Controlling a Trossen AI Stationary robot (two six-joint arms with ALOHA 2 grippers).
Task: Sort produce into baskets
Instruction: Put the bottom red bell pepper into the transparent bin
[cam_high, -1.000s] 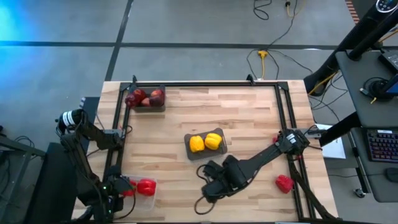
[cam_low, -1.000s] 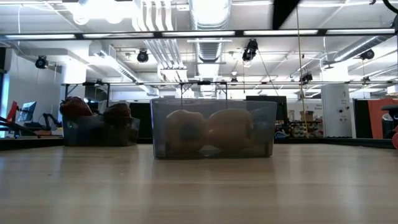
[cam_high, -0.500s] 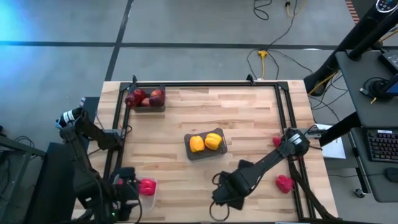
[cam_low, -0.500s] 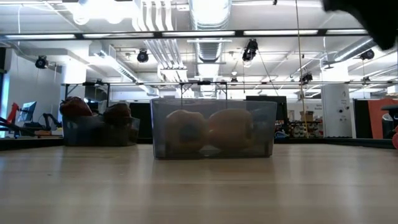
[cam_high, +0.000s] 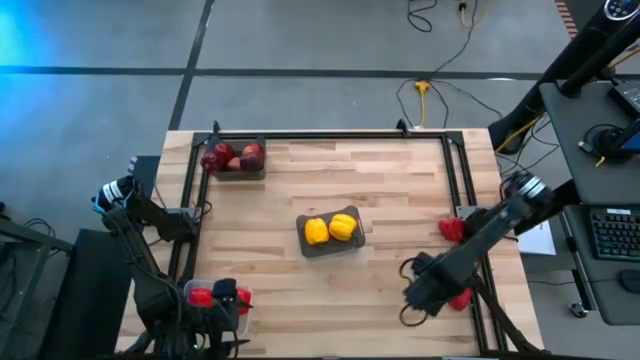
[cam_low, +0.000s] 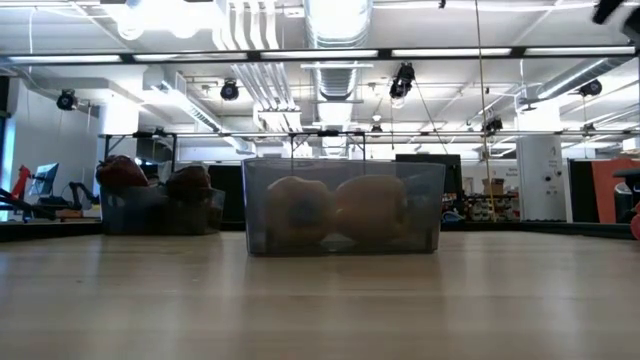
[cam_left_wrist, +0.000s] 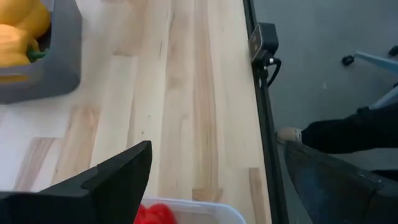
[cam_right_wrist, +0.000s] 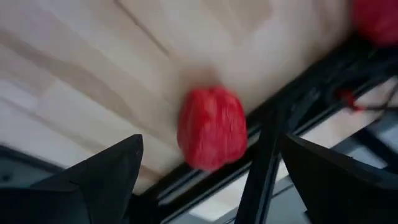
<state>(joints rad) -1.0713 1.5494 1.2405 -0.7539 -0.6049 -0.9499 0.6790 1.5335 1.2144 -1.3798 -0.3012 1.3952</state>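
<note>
A clear bin (cam_high: 243, 310) at the table's near left holds two red peppers (cam_left_wrist: 152, 214). My left gripper (cam_high: 222, 298) hovers over it, open and empty (cam_left_wrist: 217, 149). A dark grey bin (cam_high: 352, 245) at the table's middle holds two yellow peppers (cam_high: 330, 228). Another dark grey bin (cam_high: 250, 172) at the far left holds apples (cam_high: 232, 157). A red pepper (cam_high: 460, 298) lies on the table at the near right. My right gripper (cam_high: 425, 290) is just left of it, open; in the right wrist view the pepper (cam_right_wrist: 211, 127) lies ahead between the fingers, untouched.
A second loose red pepper (cam_high: 450, 228) lies by the black frame rail (cam_high: 470, 270) at the table's right edge. The bare wooden top spreads between the bins. A person's dark trouser leg and shoe (cam_left_wrist: 329, 134) show on the floor beyond the table's edge.
My right gripper has swept from the table's near middle toward its right edge, up to the red pepper at the near right. My left gripper has shifted a little over the clear bin and now covers part of the red peppers in it.
</note>
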